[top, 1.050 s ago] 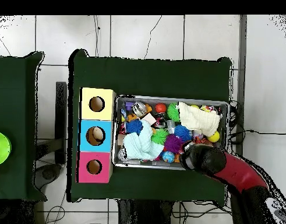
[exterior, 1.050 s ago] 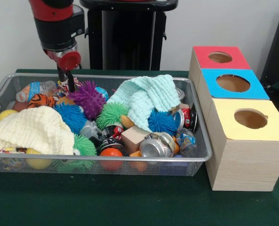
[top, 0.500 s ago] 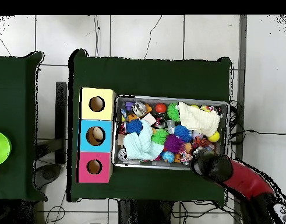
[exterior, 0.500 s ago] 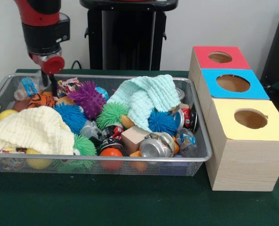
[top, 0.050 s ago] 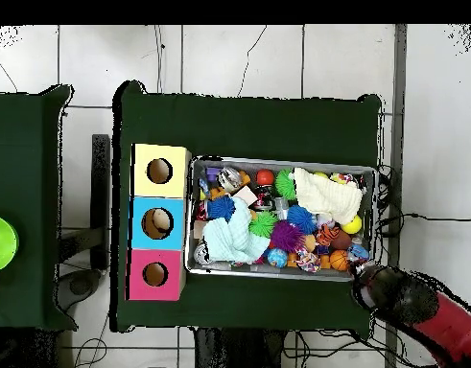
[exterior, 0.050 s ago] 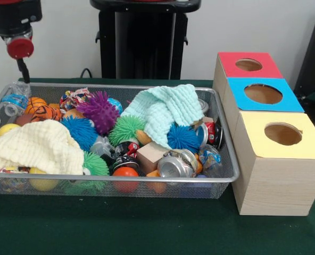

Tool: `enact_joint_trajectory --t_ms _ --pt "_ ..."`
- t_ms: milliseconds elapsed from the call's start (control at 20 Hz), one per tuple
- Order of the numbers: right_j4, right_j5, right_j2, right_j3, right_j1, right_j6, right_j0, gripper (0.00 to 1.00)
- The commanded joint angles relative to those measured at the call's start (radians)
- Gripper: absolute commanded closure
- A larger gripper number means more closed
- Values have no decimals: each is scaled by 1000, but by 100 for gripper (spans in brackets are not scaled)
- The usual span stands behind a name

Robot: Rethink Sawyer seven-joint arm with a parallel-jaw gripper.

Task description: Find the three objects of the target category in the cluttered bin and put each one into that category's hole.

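Wire mesh bin [exterior, 0.050 s ago: 229,159] on green-covered surface [exterior, 0.050 s ago: 147,228], packed with mixed clutter.

Contents, front view: cream cloth [exterior, 0.050 s ago: 38,146] at the near left corner; mint-green cloth [exterior, 0.050 s ago: 165,111] draped over the middle-right; purple spiky ball [exterior, 0.050 s ago: 98,110] toward the back; blue spiky ball [exterior, 0.050 s ago: 79,131] beside the cream cloth; green spiky ball [exterior, 0.050 s ago: 126,129] at centre; second blue spiky ball [exterior, 0.050 s ago: 183,137] under the mint cloth's edge. Crushed silver can [exterior, 0.050 s ago: 176,163] against the near wall, red can [exterior, 0.050 s ago: 212,133] behind it, wooden block [exterior, 0.050 s ago: 151,155] between cans and balls. Clear plastic bottle [exterior, 0.050 s ago: 14,100] in the far left corner, tiger-striped ball [exterior, 0.050 s ago: 44,112] just beside it. Target category not identifiable from the frames.

Three sorting boxes just right of the bin, each with a round hole on top: red box [exterior, 0.050 s ago: 248,65] farthest, blue box [exterior, 0.050 s ago: 263,94] in the middle, yellow box [exterior, 0.050 s ago: 280,159] nearest.

End effector [exterior, 0.050 s ago: 23,71]: raised above the bin's far left corner, outside the clutter, touching nothing. Finger opening cannot be told. Overhead view places it [top, 0.050 s ago: 371,284] off the bin's corner.
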Motion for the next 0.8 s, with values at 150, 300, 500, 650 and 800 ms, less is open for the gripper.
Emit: enact_joint_trajectory --t_ms 150,300,500,650,800 --pt "6 188 137 40 -86 -162 -1 0" --pt "-2 179 144 38 -76 -159 -8 0" --pt "-12 178 151 33 -71 -164 -16 0" --pt "-91 130 127 -1 -72 -172 17 0" --pt "-199 56 150 -40 -53 -261 22 0"
